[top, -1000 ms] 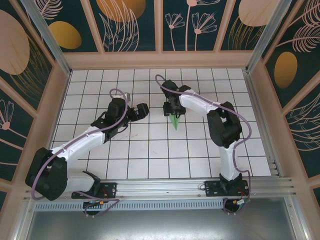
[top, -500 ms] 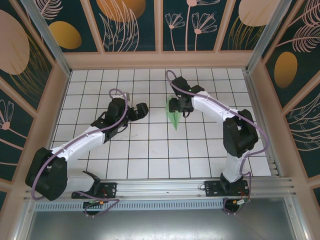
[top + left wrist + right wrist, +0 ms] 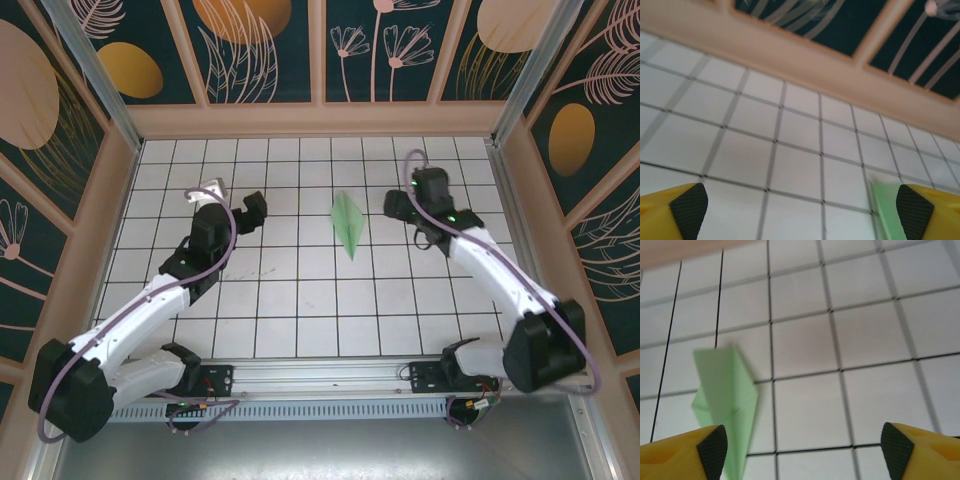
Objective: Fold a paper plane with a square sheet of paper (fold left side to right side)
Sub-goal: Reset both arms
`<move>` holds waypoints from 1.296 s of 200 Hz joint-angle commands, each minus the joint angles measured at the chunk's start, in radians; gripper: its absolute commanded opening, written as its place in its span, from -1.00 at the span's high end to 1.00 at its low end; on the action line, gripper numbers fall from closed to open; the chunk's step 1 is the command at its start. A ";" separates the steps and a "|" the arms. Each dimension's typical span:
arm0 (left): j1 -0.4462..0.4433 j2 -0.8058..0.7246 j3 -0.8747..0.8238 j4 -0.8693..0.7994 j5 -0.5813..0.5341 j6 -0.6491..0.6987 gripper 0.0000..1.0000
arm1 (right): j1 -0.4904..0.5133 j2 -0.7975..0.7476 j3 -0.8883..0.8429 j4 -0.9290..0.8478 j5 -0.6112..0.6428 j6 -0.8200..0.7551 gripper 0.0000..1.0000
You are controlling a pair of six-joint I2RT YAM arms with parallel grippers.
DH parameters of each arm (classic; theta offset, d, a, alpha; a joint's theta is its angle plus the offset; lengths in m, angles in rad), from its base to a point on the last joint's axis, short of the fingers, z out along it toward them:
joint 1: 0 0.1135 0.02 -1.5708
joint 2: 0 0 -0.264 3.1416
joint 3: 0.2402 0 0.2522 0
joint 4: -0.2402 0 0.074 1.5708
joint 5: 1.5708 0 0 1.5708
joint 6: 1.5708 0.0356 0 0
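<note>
Okay, top view, left of centre: left gripper (image 3: pixel 232 200) has its jaws wide apart with nothing held, hanging over the white tiled floor (image 3: pixel 300 300). In the left wrist view both pads (image 3: pixel 688 205) sit at the bottom corners with bare tiles between them. A strip of the green plane (image 3: pixel 884 210) shows just beside the pad at lower right of the frame. The far wooden rim (image 3: pixel 790 55) runs across the top.

At the middle of the top view, the plane (image 3: pixel 347 225) lies flat on the tiles, between the two grippers and touching neither. It is nearer the right one. Its long axis runs almost up-down in the frame, the broad end toward the far wall (image 3: pixel 320 118) and the sharp tip toward the bottom of the frame, leaning slightly right. There are open tiles on all sides, and it is well apart from the side rims and the near rail.

Right of centre, the right gripper (image 3: pixel 402 215) is also spread with nothing between its jaws, facing left toward the plane with a gap of tiles between. In the right wrist view the plane (image 3: pixel 725 400) is at left of frame, its narrow end dropping to the bottom edge beside the left-hand pad (image 3: pixel 712 450). Bare tiles fill the span across to the other pad.
</note>
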 commanded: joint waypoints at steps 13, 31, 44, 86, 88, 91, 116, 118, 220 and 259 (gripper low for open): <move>0.007 -0.023 -0.090 0.253 -0.405 0.198 -0.97 | -0.119 -0.193 -0.216 0.295 0.095 -0.036 -0.90; 0.009 0.002 -0.175 0.446 -0.521 0.311 -0.97 | -0.206 -0.288 -0.348 0.442 0.093 -0.028 -0.98; 0.031 0.043 -0.205 0.516 -0.540 0.371 -0.97 | -0.258 -0.327 -0.428 0.529 0.072 -0.046 -0.98; 0.154 0.190 -0.264 0.604 -0.508 0.322 -0.97 | -0.346 -0.307 -0.691 0.878 0.133 -0.115 -0.98; 0.160 0.196 -0.267 0.612 -0.507 0.323 -0.97 | -0.349 -0.302 -0.700 0.895 0.132 -0.116 -0.98; 0.167 0.205 -0.275 0.624 -0.506 0.322 -0.97 | -0.357 -0.296 -0.713 0.919 0.127 -0.117 -0.98; 0.212 0.231 -0.292 0.709 -0.439 0.389 -0.97 | -0.408 -0.210 -0.782 1.063 0.041 -0.105 -0.98; 0.215 0.233 -0.299 0.725 -0.431 0.401 -0.97 | -0.409 -0.202 -0.784 1.077 0.038 -0.107 -0.98; 0.349 0.403 -0.494 1.201 -0.074 0.536 -0.98 | -0.401 0.312 -0.760 1.656 -0.204 -0.256 -0.98; 0.368 0.403 -0.576 1.342 0.041 0.547 -0.98 | -0.392 0.304 -0.730 1.577 -0.216 -0.271 -0.98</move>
